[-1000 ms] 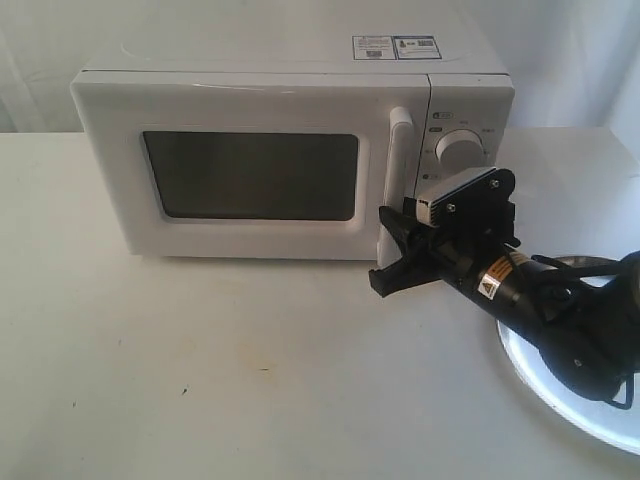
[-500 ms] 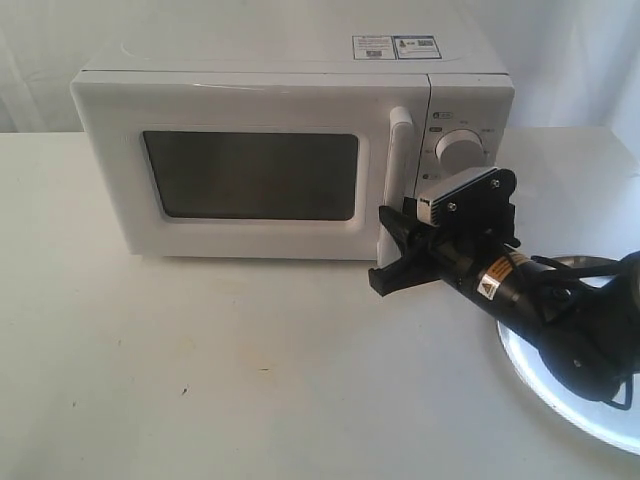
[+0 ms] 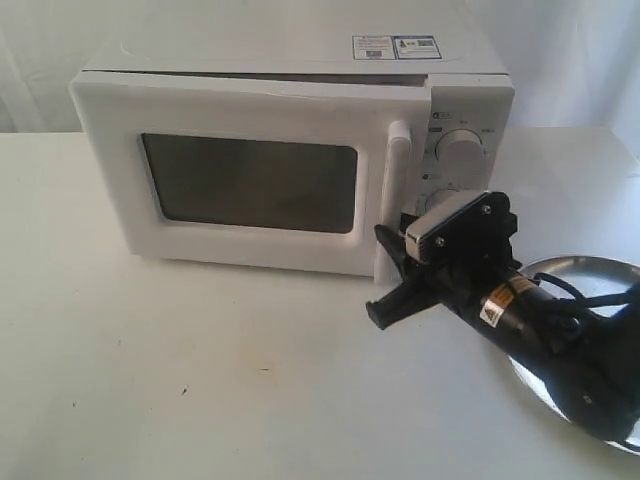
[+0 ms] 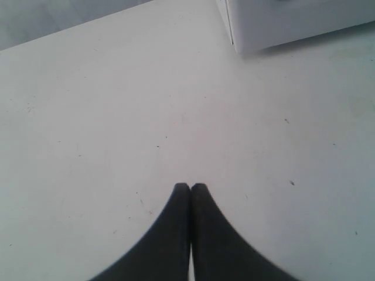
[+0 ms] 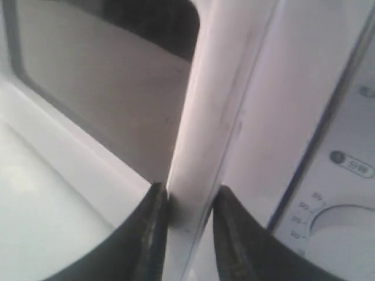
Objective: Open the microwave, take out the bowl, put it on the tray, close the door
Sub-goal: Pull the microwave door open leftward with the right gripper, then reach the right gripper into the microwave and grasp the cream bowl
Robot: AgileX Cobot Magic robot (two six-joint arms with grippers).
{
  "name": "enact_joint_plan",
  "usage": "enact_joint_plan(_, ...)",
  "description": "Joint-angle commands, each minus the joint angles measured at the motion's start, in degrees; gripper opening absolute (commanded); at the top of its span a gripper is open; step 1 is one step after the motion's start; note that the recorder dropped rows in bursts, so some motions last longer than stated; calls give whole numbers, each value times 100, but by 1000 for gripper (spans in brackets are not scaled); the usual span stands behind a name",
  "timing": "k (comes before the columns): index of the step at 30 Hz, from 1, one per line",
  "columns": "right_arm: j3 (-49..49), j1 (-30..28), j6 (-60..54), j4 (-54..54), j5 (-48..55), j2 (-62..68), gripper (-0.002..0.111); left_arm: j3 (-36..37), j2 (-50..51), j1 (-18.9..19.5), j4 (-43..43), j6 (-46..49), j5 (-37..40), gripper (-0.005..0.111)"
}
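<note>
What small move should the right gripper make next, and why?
Probably pull the handle outward in an arc, swinging the door wider. The right gripper is closed around the handle, and the door stands only slightly ajar from the microwave, too little to reach inside.

the microwave (image 3: 470,100) is a white box standing on the counter (image 3: 200,350), with 2 stickers (image 3: 395,46) on top and 2 round white dials on its right panel; the upper dial (image 3: 460,150) shows whole, the lower is partly hidden. its door (image 3: 250,110), white with a dark window (image 3: 250,183), hangs slightly ajar, a dark gap showing along its top edge. the tall white handle (image 3: 398,170) stands upright at the door's right side, its lower end clasped by the right pincer (image 5: 187,199). the tray (image 3: 585,268), round shiny silver, lies flat on the counter, right of the microwave and nearer the front, partly covered.
</note>
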Motion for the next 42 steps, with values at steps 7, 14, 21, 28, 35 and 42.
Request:
enact_joint_plan(7,461,454,-423,-4086,-464,-696,0,12,-19,-23,-18,-27,4,0)
enact_joint_plan(14,1269,454,825,-4172,-464,-1238,0,12,-19,-23,-18,-27,4,0)
enact_joint_plan(21,1835,454,832,-4860,-464,-1513,0,12,-19,-23,-18,-27,4,0)
enact_joint_plan(28,1550,454,29,-1480,-464,-1623,0,12,-19,-23,-18,-27,4,0)
enact_joint_plan(35,255,454,-27,-1103,-434,-1599,0,12,-19,-23,-18,-27,4,0)
enact_joint_plan(42,-1743,454,-27,-1378,1406,-870,17,12,-19,-23,-18,-27,4,0)
